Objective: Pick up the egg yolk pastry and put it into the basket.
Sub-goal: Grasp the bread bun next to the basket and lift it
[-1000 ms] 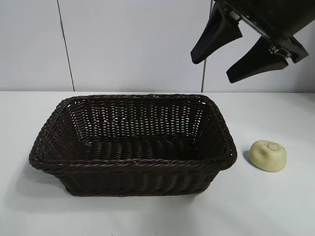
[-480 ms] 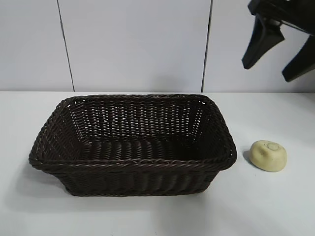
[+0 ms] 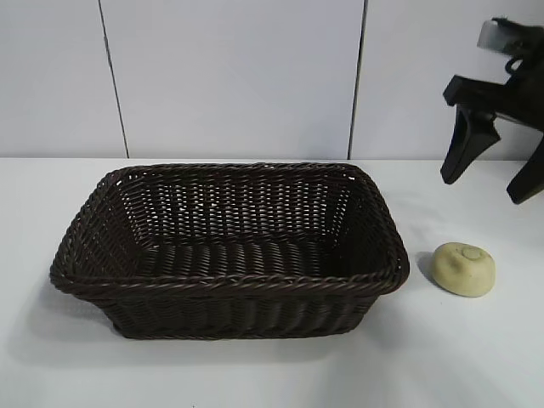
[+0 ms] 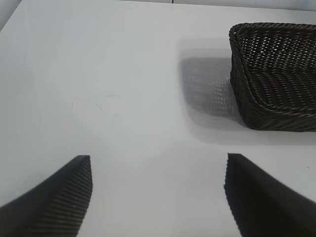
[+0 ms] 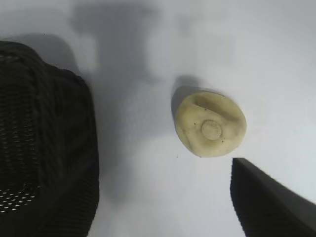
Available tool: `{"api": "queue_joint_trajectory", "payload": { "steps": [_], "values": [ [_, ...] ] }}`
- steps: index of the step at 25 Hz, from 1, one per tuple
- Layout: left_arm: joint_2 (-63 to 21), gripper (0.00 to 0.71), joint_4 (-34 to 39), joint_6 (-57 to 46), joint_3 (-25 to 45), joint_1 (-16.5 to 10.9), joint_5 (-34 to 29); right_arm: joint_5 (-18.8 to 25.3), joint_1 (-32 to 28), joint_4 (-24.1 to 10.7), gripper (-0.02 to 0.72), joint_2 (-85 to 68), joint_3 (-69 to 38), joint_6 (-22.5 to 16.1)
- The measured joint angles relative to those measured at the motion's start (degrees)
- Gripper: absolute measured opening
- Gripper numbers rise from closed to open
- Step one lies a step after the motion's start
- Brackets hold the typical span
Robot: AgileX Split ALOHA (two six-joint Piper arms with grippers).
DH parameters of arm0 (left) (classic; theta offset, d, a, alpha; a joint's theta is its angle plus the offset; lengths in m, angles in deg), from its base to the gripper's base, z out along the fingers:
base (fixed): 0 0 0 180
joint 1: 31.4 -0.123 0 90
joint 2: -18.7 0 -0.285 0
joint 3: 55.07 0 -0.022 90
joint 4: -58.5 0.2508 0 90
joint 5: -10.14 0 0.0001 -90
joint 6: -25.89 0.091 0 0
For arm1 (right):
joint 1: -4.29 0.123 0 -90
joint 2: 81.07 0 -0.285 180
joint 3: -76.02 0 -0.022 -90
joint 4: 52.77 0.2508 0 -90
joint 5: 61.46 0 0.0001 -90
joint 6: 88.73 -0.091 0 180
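The egg yolk pastry [image 3: 463,269], a small pale yellow dome with a round imprint, lies on the white table just right of the basket [image 3: 229,283]. The basket is dark brown wicker with nothing in it. My right gripper [image 3: 481,189] hangs open in the air above and slightly behind the pastry, touching nothing. In the right wrist view the pastry [image 5: 211,124] lies ahead of one dark finger [image 5: 266,202], with the basket's wall [image 5: 44,138] off to the side. My left gripper [image 4: 157,163] stands open over bare table, a corner of the basket [image 4: 236,74] ahead of it.
A white tabletop [image 3: 476,357] extends around the basket and pastry. A pale panelled wall [image 3: 238,76] rises behind the table.
My right gripper has moved right and down, from above the basket's far right corner to above the pastry. It stays open. The pastry and basket have not moved.
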Motion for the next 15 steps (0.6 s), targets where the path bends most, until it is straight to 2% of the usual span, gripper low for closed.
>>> {"api": "queue_joint_trajectory", "payload": {
  "steps": [4,13,15],
  "values": [
    [0.0,0.54,0.0,0.0,0.0,0.0,0.0,-1.04,0.0,-0.17,0.537,4.98,0.38,-0.01],
    [0.0,0.54,0.0,0.0,0.0,0.0,0.0,-2.81,0.0,-3.84,0.537,11.53,0.54,-2.59],
    [0.0,0.54,0.0,0.0,0.0,0.0,0.0,-3.6,0.0,-3.88,0.514,12.04,0.54,-2.65]
  ]
}}
